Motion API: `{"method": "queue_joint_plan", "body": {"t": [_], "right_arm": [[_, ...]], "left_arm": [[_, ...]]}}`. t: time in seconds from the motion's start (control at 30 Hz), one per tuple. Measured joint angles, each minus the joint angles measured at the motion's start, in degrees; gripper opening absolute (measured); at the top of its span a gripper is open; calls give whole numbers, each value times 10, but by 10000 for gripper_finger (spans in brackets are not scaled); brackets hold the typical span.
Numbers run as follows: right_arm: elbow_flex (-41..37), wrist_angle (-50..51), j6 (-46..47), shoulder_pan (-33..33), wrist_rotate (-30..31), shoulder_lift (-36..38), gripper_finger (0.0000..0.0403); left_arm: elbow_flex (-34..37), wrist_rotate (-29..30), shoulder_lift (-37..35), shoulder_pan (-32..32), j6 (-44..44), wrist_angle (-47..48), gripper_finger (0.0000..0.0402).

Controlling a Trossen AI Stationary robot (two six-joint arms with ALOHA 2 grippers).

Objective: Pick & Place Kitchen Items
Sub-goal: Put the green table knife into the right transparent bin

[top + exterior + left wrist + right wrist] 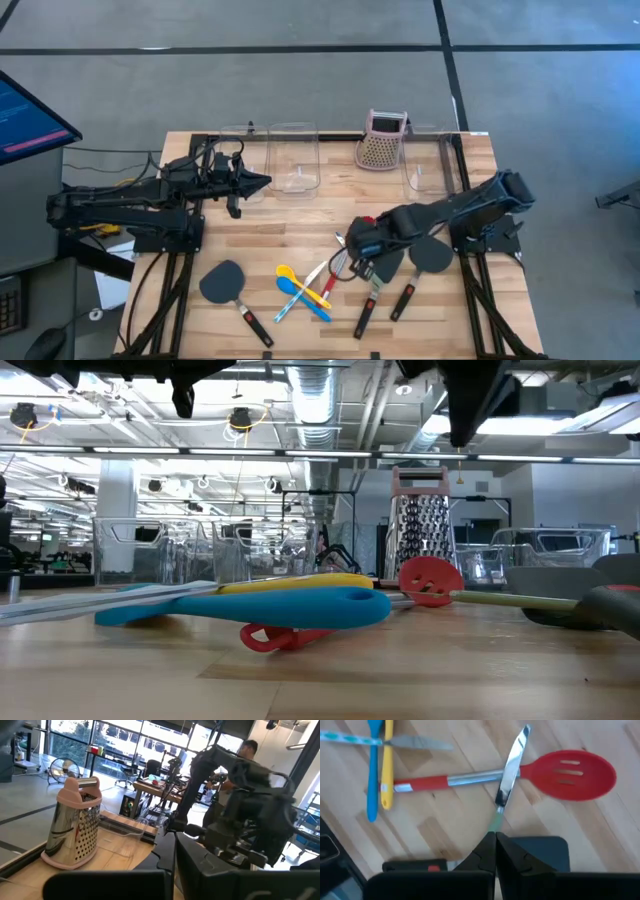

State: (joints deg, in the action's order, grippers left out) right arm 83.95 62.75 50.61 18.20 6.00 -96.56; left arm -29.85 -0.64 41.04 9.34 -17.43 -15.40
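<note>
The right end effector [495, 851], fingers pressed together and empty, is hovering over the red spoon [570, 774] and a green-handled knife; the left end effector [262, 181], likewise closed, is waiting near the bins [292, 160].

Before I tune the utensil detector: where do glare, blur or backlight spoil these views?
Low view: ceiling lamps backlight the scene, and the blue spoon looms large and soft. Left wrist view: bright windows behind, the right arm smeared, the box grater fairly crisp. Right wrist view: a bright glint on the metal blade crossing the red spoon. High view: even light.
</note>
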Motion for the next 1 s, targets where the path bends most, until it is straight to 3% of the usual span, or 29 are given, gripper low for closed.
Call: {"method": "queue_joint_plan", "body": {"t": [0.27,0.53,1.0], "right_arm": [[-151,-122,35,-18,-19,79,0],[-177,-164,35,-10,-21,40,12],[-174,-181,63,-11,-26,-33,185]], "left_arm": [[0,0,0,0,0,0,2],[0,0,0,0,0,0,2],[0,-1,0,0,0,0,2]]}}
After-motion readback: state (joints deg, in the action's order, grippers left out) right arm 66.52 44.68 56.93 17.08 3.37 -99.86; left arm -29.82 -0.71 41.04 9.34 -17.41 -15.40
